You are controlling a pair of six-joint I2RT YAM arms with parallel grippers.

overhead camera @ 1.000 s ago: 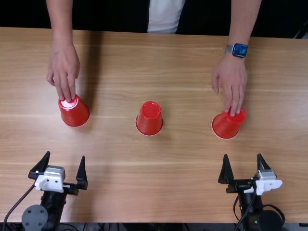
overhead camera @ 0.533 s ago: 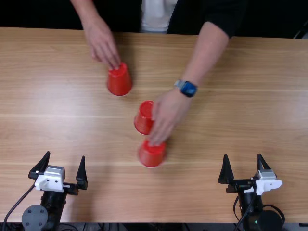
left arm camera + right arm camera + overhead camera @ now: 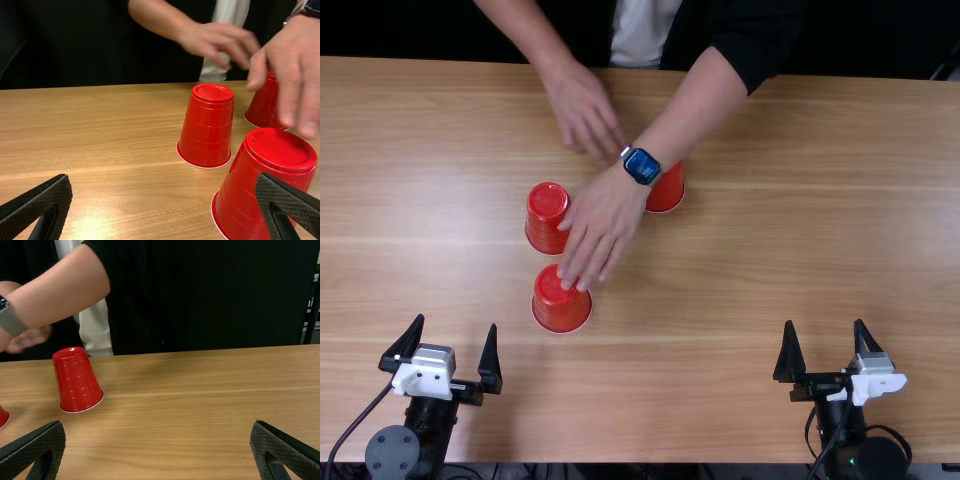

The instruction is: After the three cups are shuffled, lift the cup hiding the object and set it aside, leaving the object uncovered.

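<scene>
Top view: nearest cup (image 3: 561, 301), left cup (image 3: 547, 217), far cup (image 3: 670, 191) all mouth-down, axes vertical, grouped left of centre. Person's hand (image 3: 600, 225) fingertips on nearest cup. Left gripper (image 3: 455, 326), right gripper (image 3: 823, 326) spread wide, holding nothing.

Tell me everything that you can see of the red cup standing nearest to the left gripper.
The red cup looks like smooth plastic, with faint rings and a pale rim. It stands upside down on the wooden table, beyond the open left gripper, close to a second cup. Fingertips of a person's hand wearing a watch seem to rest on its base.
</scene>
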